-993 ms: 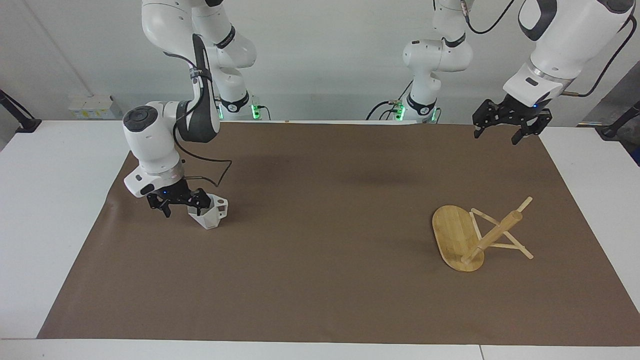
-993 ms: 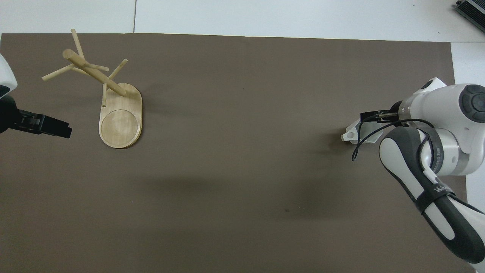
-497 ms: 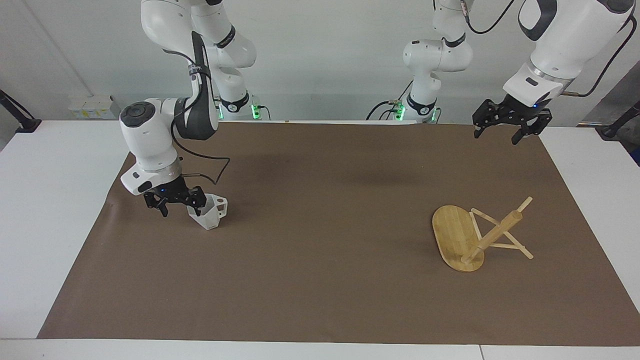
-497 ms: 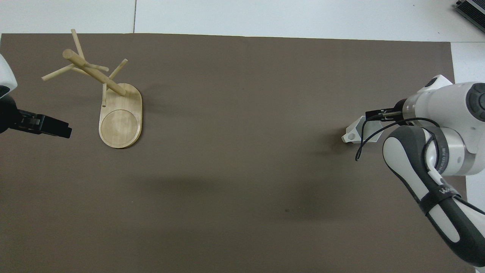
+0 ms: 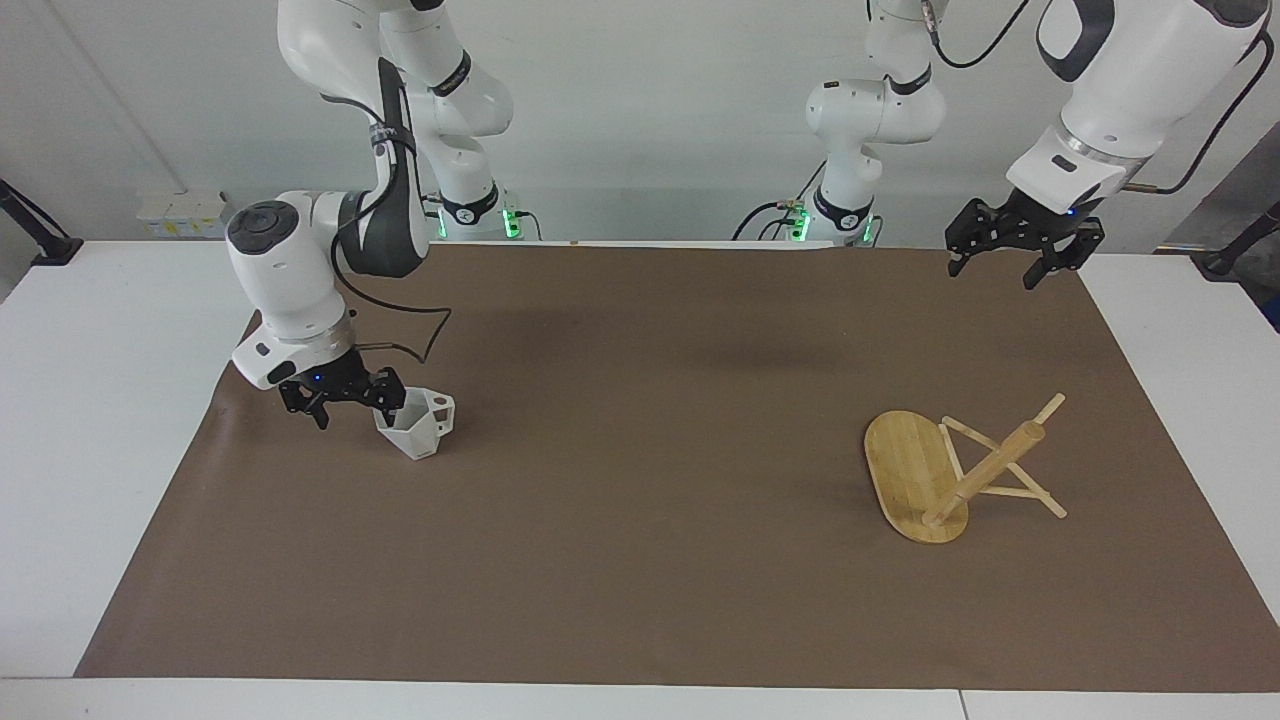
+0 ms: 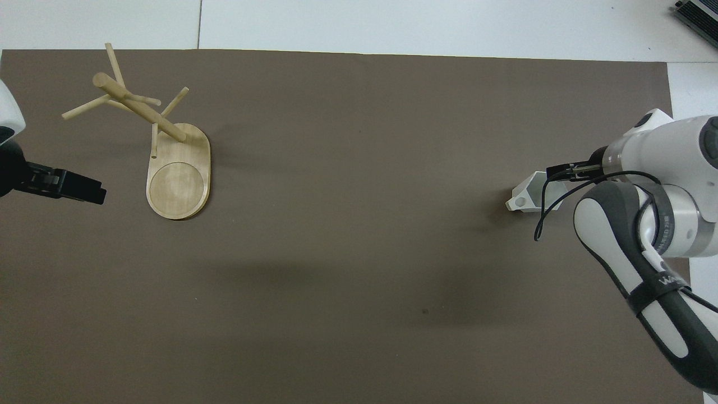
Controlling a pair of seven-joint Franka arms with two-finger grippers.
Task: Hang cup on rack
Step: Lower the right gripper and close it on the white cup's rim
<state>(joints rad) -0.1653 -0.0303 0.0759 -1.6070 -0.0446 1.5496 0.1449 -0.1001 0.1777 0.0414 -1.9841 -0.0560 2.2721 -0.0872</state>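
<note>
The white faceted cup (image 5: 420,428) stands mouth up on the brown mat toward the right arm's end, its pierced handle (image 6: 520,200) pointing toward the table's middle. My right gripper (image 5: 356,412) hangs low and open beside it, one fingertip (image 5: 390,404) at the cup's rim; whether it touches I cannot tell. In the overhead view the right arm hides part of the cup. The bamboo rack (image 5: 985,470) stands on its oval base (image 6: 178,182) toward the left arm's end. My left gripper (image 5: 995,270) waits open, raised over the mat's edge by the robots.
A brown mat (image 5: 640,500) covers most of the white table (image 5: 100,400). A black cable (image 5: 410,335) loops off the right wrist above the cup. The rack's thin pegs (image 6: 84,106) stick out sideways from its post.
The right arm has drawn back a little toward its own end of the table and risen slightly, uncovering more of the cup from above. Cup, rack and left arm have not moved.
</note>
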